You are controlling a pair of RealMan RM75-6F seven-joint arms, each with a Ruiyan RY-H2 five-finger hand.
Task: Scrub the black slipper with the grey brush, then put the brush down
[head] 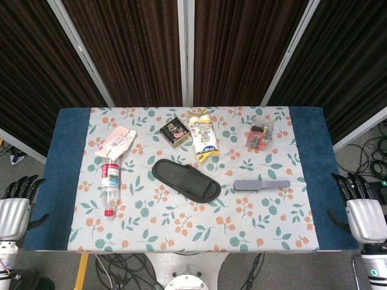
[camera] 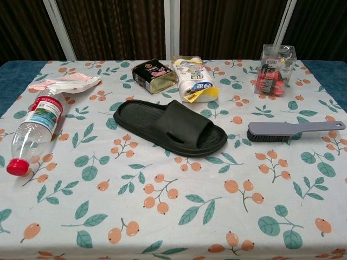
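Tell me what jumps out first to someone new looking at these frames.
The black slipper lies mid-table on the flowered cloth, dark against the pale print. The grey brush lies flat just beside it, nearer the right hand, untouched. Both hands hang open off the table's sides, the left hand opposite; a clear bottle lies on that side.

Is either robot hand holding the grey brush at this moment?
No, the grey brush lies untouched on the table, right of the black slipper.
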